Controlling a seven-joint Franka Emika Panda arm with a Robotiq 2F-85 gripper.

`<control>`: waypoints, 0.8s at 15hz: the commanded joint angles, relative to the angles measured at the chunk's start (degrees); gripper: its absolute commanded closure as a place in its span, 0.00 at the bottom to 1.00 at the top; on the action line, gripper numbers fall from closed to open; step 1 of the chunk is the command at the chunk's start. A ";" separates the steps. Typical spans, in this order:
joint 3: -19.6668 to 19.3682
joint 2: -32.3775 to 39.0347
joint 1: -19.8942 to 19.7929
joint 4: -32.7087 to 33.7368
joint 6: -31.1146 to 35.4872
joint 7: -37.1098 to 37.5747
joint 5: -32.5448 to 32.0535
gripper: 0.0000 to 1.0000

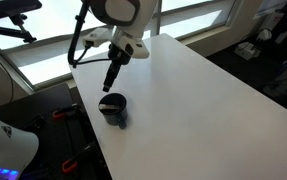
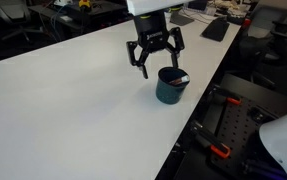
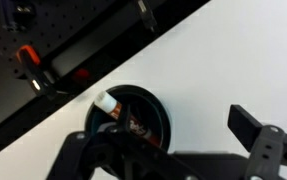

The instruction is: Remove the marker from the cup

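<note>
Marker [image 3: 123, 118] leans inside the cup [image 2: 169, 90] near the edge of the table [image 2: 73, 110] while the gripper [image 2: 157, 62] hovers just above, jaws wide and empty, so the approach seems in hand, and next it must descend and pinch the marker's raised end.

The tool [image 3: 173, 150] hides the lower end of the marker [image 3: 123, 118] and part of the cup [image 3: 161, 112].
</note>
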 commanded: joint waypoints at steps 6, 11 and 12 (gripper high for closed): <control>0.75 -2.41 -0.91 -0.36 -3.58 0.06 -0.09 0.00; 0.54 3.62 -0.61 0.12 0.72 -0.05 -1.10 0.00; 0.41 4.57 -0.56 0.35 1.17 -0.19 -1.10 0.00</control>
